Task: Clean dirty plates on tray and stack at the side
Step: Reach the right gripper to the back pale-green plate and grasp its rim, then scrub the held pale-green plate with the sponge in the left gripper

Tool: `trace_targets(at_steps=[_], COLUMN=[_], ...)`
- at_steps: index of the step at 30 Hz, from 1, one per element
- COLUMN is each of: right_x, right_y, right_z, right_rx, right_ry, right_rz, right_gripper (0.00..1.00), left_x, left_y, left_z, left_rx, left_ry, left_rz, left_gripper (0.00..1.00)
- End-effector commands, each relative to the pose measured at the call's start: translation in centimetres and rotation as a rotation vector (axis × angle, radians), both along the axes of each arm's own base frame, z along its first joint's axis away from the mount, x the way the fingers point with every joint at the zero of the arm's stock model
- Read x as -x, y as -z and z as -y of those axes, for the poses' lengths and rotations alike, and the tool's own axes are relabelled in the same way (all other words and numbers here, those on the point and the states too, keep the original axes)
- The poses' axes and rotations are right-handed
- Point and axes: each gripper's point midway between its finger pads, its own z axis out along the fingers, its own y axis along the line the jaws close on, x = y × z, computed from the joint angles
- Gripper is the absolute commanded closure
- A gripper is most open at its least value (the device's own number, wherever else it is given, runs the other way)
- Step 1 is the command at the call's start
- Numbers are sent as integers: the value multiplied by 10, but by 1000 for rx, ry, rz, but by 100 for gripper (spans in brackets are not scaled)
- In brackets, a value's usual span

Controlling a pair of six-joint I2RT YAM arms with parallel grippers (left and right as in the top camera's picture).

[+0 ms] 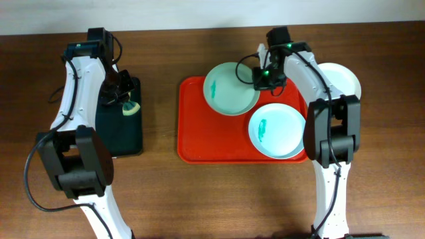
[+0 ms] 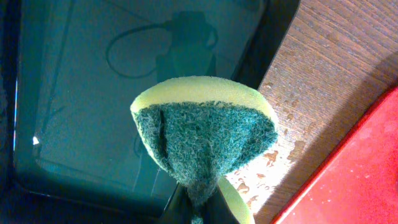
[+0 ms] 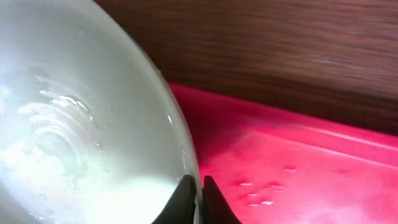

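Observation:
The red tray (image 1: 199, 143) lies mid-table. A pale mint plate (image 1: 226, 93) with a teal smear sits at its back left, overhanging the rim. My right gripper (image 1: 260, 79) is shut on that plate's right rim, and the right wrist view shows the rim (image 3: 174, 124) between the fingers (image 3: 198, 196). A light blue plate (image 1: 279, 129) with a teal smear lies at the tray's front right. A white plate (image 1: 345, 79) lies on the table right of the tray. My left gripper (image 1: 126, 99) is shut on a green-and-yellow sponge (image 2: 202, 137) above the black tray (image 1: 119, 136).
The black tray (image 2: 74, 93) holds a shallow film of liquid. Water drops dot the wooden table (image 2: 336, 68) between it and the red tray (image 2: 354, 180). Both arm bases stand at the table's front edge.

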Motion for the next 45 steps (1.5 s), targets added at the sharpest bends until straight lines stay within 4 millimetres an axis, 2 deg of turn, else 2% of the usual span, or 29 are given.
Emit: trace_targets(at_steps=[1, 3, 6, 8, 12, 14, 17, 22, 26, 28, 29, 33, 35, 40, 42, 43, 45], right_x=[17, 30, 55, 73, 87, 86, 76, 66, 67, 66, 65, 64, 64, 59, 59, 59, 59], right_y=[6, 4, -2, -1, 3, 5, 9, 11, 11, 11, 11, 11, 11, 11, 11, 11, 11], right_z=[-22, -41, -71, -79, -79, -81, -71, -58, -57, -58, -58, -58, -57, -55, -55, -55, -54], right_rx=[0, -54, -164, -154, -79, -55, 11, 43, 45, 44, 43, 41, 41, 38, 38, 38, 39], right_ry=[-53, -96, -175, -196, -216, -225, -195, -125, -134, -135, -134, -132, -129, -122, -122, -122, -120], right_rz=[-46, -86, -159, -217, -254, -242, -206, -194, -194, -191, -188, -184, -182, -170, -170, -170, -169], right_gripper=[96, 96, 96, 96, 96, 96, 96, 95, 87, 88, 96, 96, 96, 96, 96, 96, 96], left_x=[0, 0, -2, -2, 3, 9, 13, 18, 20, 20, 20, 24, 26, 24, 20, 18, 17], left_y=[0, -1, -3, -6, -4, -3, 0, 5, 15, 25, 32, 68, 84, 108, 114, 115, 112], left_z=[1, 5, 26, 51, 86, 112, 146, 182, 203, 211, 215, 238, 241, 236, 216, 191, 164], left_rx=[10, 37, 132, 209, 214, 214, 207, 211, 213, 214, 216, 214, 209, 171, 50, -91, -232], left_ry=[15, 18, 94, 151, 232, 293, 363, 436, 422, 414, 406, 428, 430, 427, 420, 414, 407], left_rz=[3, 5, 21, 29, 16, 4, 9, 12, 1, -12, -23, -67, -93, -115, -113, -116, -130], left_gripper=[100, 100, 100, 100, 100, 100, 100, 100, 100, 100, 100, 100, 100, 100, 100, 100, 100])
